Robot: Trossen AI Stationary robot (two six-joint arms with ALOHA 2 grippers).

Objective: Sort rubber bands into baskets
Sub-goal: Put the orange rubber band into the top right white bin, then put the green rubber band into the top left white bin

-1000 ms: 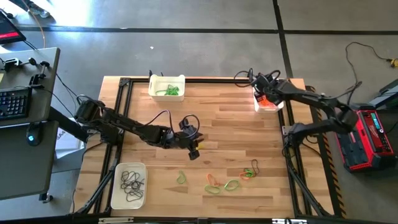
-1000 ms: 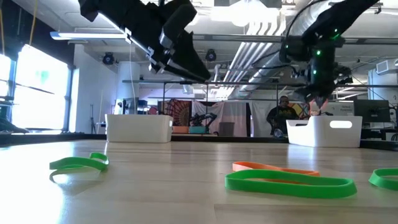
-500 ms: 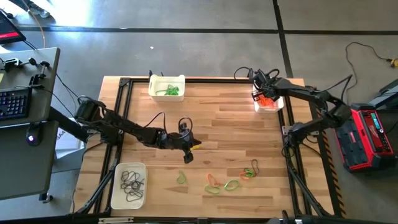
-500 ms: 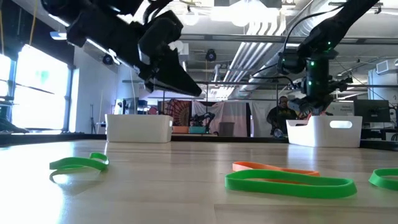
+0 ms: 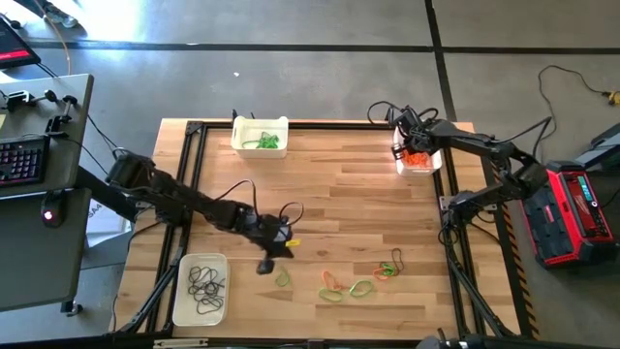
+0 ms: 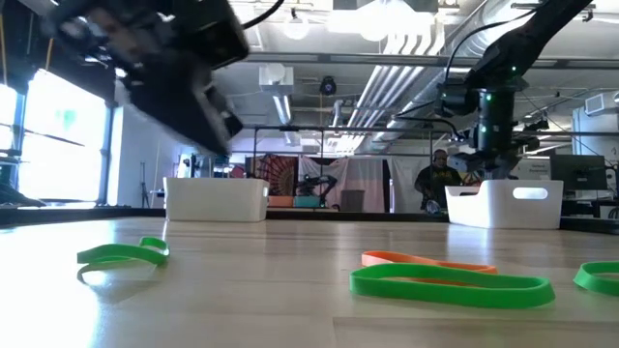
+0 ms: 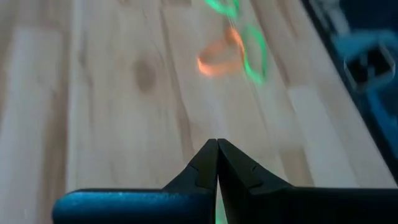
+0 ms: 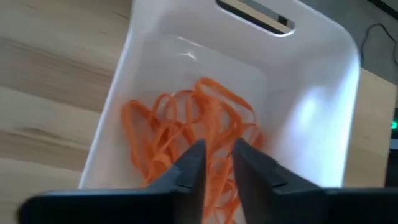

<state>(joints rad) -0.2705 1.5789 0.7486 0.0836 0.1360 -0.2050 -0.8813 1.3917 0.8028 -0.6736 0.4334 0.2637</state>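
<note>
Loose rubber bands lie flat on the wooden table toward its near edge: a green one [image 5: 282, 277], and orange and green ones [image 5: 334, 284], with more to their right [image 5: 389, 269]. My left gripper [image 5: 264, 266] is shut and empty, just beyond the green band and above the table [image 7: 217, 142]. At the far right my right gripper [image 5: 411, 150] points down into the basket of orange bands [image 8: 186, 124], its fingers [image 8: 217, 149] slightly apart. A second basket [image 5: 260, 135] holds green bands, and a third basket [image 5: 201, 288] holds dark ones. My right gripper hangs just over the heap of orange bands [image 8: 214, 121] in the far right basket, fingers pointing down. Whether a strand touches its fingertips I cannot tell.
A black frame [image 5: 194, 155] runs around the tabletop. The middle of the table [image 5: 339, 204] is bare wood. In the low view a green band [image 6: 121, 254] and an orange and green pair [image 6: 450, 280] lie close to the camera.
My left gripper has swung from the table's middle toward the near edge and a little left, sinking and tipping its fingers downward, and now hangs beside the loose green band. My right gripper has sunk a little over the orange basket.
</note>
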